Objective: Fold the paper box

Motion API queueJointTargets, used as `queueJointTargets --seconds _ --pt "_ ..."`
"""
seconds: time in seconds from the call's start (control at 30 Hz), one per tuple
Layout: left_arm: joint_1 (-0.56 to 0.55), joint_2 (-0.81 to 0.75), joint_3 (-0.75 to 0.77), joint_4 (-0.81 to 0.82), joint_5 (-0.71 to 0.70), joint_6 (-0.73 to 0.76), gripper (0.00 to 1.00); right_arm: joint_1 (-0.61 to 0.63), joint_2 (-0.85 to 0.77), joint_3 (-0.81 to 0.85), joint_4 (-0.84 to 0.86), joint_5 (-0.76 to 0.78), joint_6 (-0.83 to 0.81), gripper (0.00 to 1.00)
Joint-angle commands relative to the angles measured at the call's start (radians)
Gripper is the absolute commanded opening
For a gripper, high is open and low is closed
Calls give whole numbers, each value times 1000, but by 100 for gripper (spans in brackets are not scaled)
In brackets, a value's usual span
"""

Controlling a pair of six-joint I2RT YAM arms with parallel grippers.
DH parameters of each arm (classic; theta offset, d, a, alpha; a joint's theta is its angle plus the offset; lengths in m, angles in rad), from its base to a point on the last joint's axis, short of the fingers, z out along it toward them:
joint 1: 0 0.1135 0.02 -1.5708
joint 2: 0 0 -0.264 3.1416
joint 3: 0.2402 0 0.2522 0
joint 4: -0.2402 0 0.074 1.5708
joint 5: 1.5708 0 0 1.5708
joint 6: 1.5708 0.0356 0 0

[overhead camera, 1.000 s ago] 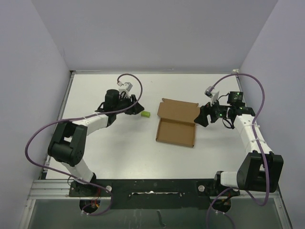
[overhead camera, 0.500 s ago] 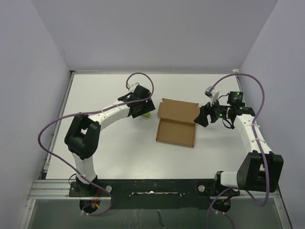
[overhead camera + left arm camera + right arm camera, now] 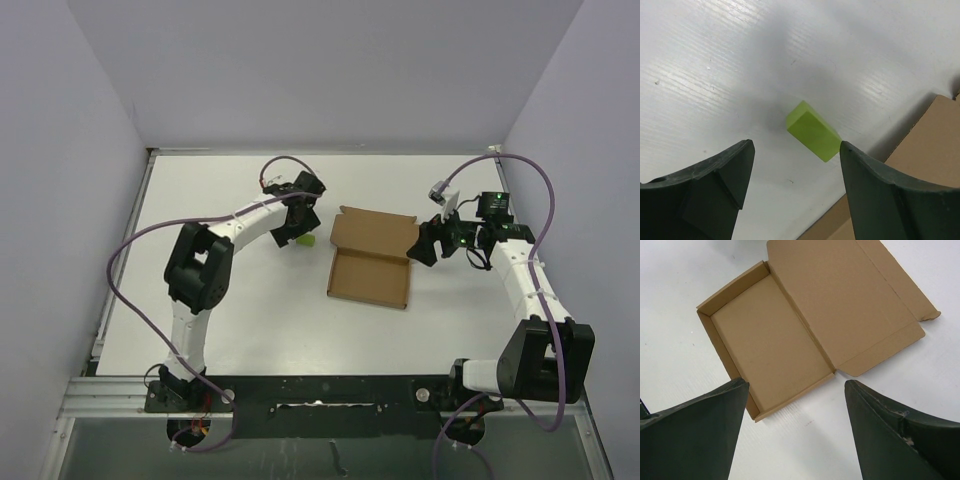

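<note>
The paper box [image 3: 369,259] lies open in the middle of the table, brown, with a shallow tray [image 3: 767,342] and its lid [image 3: 840,295] flat behind it. My left gripper [image 3: 293,233] hangs open just left of the box, over a small yellow-green block [image 3: 813,131] that lies free beyond its fingertips. A corner of the box [image 3: 932,150] shows at the right of the left wrist view. At the box's right side my right gripper [image 3: 420,246] is open above the table, holding nothing. The tray's near corner lies between its fingers [image 3: 695,440] in the right wrist view.
The yellow-green block [image 3: 307,241] sits a little left of the box's lid. White table surface [image 3: 250,310] surrounds the box, with walls on three sides. Purple cables loop off both arms.
My left arm has turned and lowered its gripper, which now hangs over the yellow-green block with its jaws wider apart. The right arm and the box have stayed put.
</note>
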Motion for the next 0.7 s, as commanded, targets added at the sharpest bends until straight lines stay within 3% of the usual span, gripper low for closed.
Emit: queueJointTargets --seconds 0.0,0.43,0.57,0.67 --pt "0 50 73 -44 -33 -33 67 8 -3 1 33 -19 -16 80" --pt "3 125 106 -30 -13 -24 56 9 -2 -1 33 -19 -16 80" --pt "9 132 96 -9 6 -10 45 9 -2 -1 32 -20 -18 80" --pt "12 133 84 3 14 -9 45 9 -2 0 30 -19 -18 80"
